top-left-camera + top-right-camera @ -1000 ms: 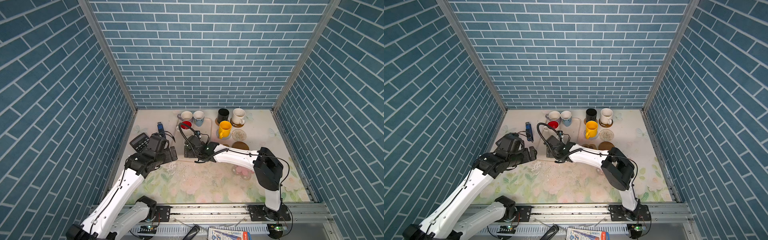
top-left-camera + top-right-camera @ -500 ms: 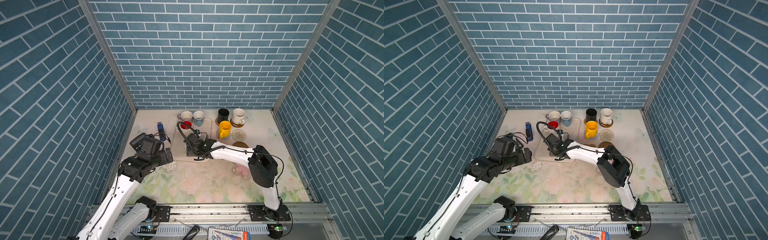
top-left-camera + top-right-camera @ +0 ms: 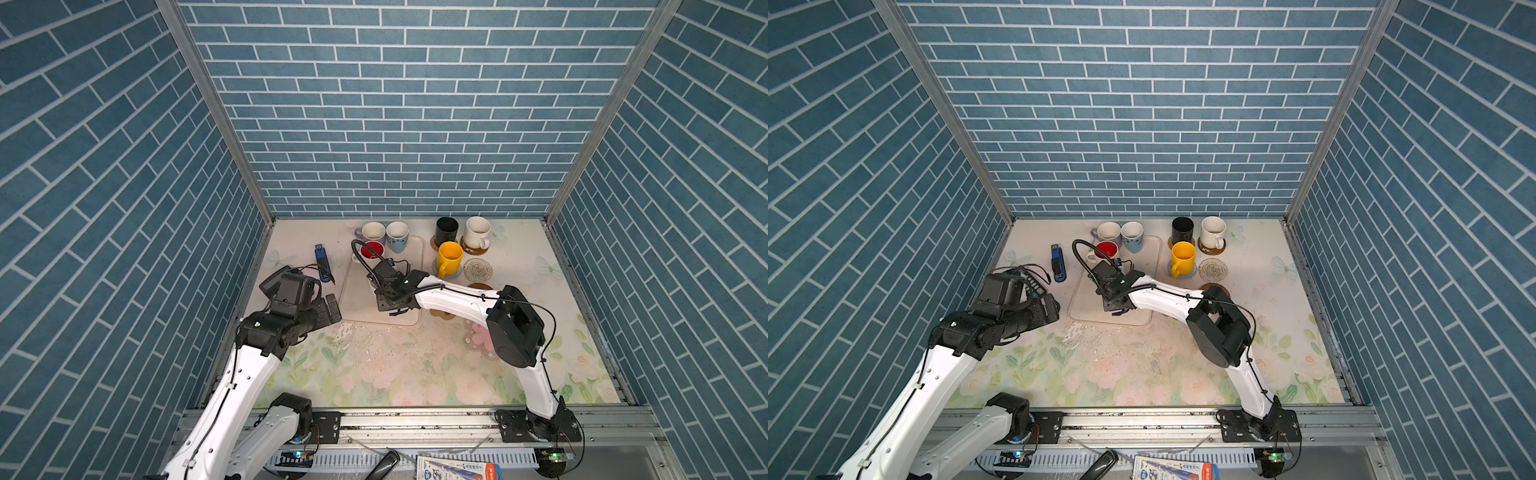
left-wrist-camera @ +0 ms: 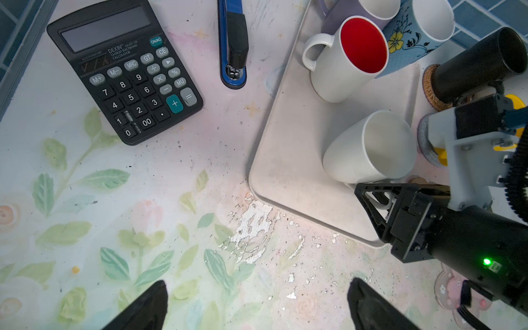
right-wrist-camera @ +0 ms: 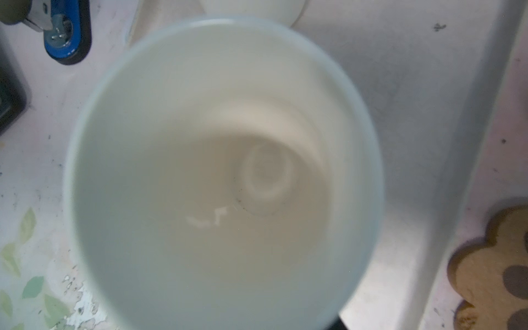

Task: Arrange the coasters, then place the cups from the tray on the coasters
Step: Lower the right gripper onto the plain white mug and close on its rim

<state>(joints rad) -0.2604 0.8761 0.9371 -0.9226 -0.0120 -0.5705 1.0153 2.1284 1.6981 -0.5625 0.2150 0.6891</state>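
Tray point(image 4: 285, 160): lies under the right gripper point(image 4: 371, 197). White mug point(image 4: 368, 148) stands on it, just ahead of the jaws. They straddle its handle point(image 4: 383, 204); pinching or not, cannot tell. Left gripper point(image 4: 257, 285): spread, empty, off the tray.

Risks:
- A thin hold on the handle could let the mug swing or tip on lift.
- The red-lined mug point(image 4: 343, 65) beyond could get knocked.

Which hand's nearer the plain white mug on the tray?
Right. Right hand is at the handle of the white mug; the left hand hovers off the tray, over the tablecloth.
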